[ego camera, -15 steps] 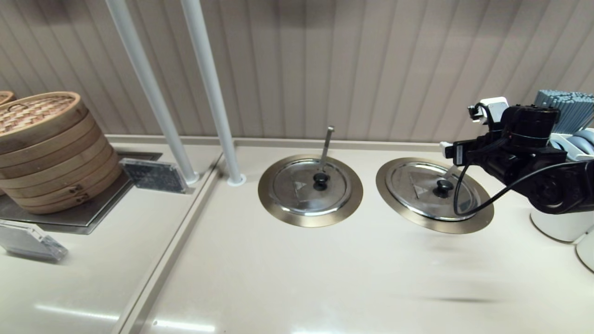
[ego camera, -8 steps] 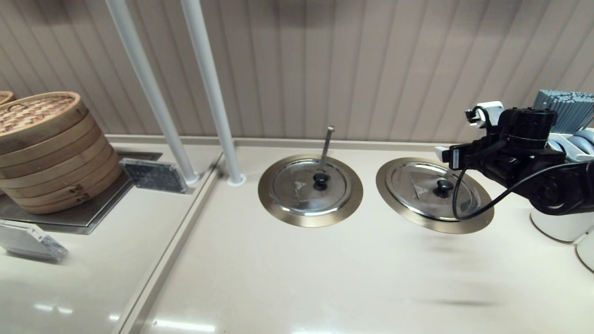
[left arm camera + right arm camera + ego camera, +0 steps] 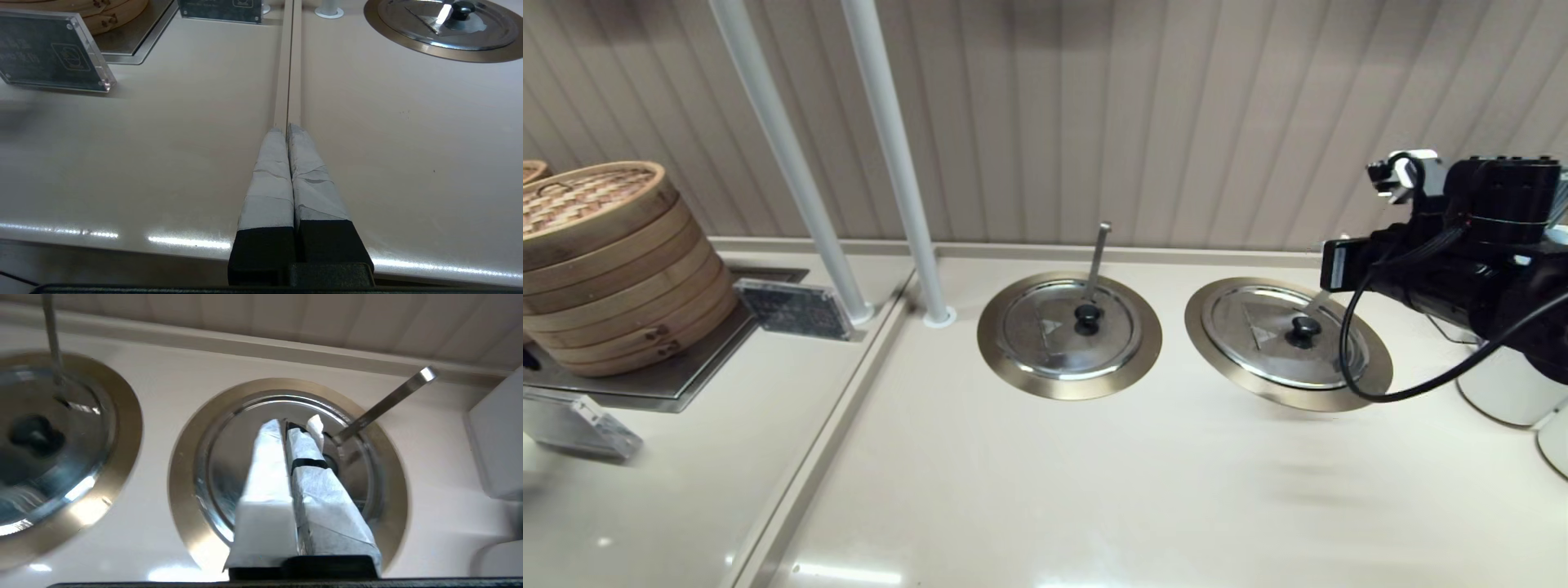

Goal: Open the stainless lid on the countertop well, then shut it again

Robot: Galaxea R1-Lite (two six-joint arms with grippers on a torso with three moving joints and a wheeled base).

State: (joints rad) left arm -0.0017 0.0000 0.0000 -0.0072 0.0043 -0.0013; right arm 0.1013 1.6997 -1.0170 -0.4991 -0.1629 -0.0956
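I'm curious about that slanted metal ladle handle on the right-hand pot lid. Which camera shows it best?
The right wrist view: the steel ladle handle runs bare from tip down to the round shiny stainless lid. In the head view only a short piece shows; the right arm covers the rest. The left wrist view shows only the twin lid.

The stainless lid (image 3: 1281, 334) is shiny polished steel with a mirror-like finish and a black knob (image 3: 1303, 329) that looks like matt plastic. The countertop well (image 3: 1372, 371) has a wide flat ring with a brushed, brass-coloured metal look. The ladle handle (image 3: 384, 402) is plain bright steel. The twin lid (image 3: 1067, 329) looks like the same glossy steel. The countertop (image 3: 1045, 482) is smooth, cream and glossy enough to throw reflections. The steamer baskets (image 3: 613, 269) are woven bamboo, matt and rough. The 2 sign holders (image 3: 49, 53) look like clear acrylic.
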